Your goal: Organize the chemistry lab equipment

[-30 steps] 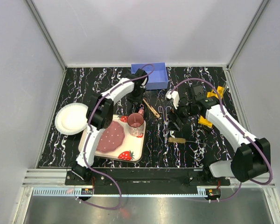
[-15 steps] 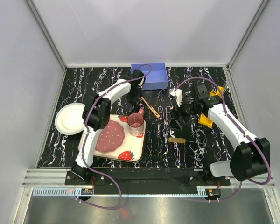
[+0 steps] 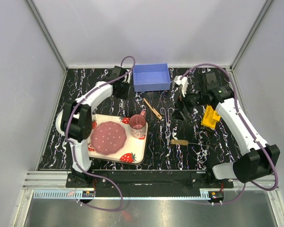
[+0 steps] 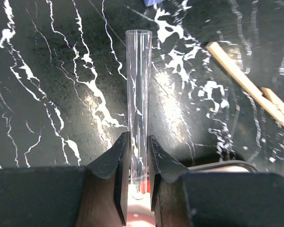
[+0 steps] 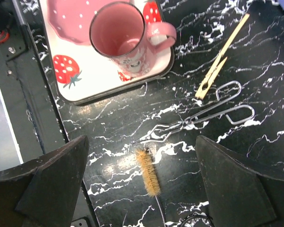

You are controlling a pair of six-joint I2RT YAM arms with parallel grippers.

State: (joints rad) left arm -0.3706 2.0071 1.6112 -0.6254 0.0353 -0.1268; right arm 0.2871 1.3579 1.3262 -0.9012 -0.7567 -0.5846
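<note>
Early going, I judge: my left gripper (image 4: 138, 158) is pinched on a clear glass tube (image 4: 138, 85) near the blue box (image 3: 151, 77), my right gripper (image 5: 142, 163) hangs wide open and empty, and the wooden clamp (image 3: 153, 109), forceps (image 3: 167, 116) and brush (image 3: 179, 142) lie loose, apart from the yellow rack (image 3: 209, 117).

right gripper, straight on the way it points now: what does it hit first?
Likely the pink mug, standing on the tray in line with the open right gripper; forceps tips sit just beside the brush, depth unclear.
</note>
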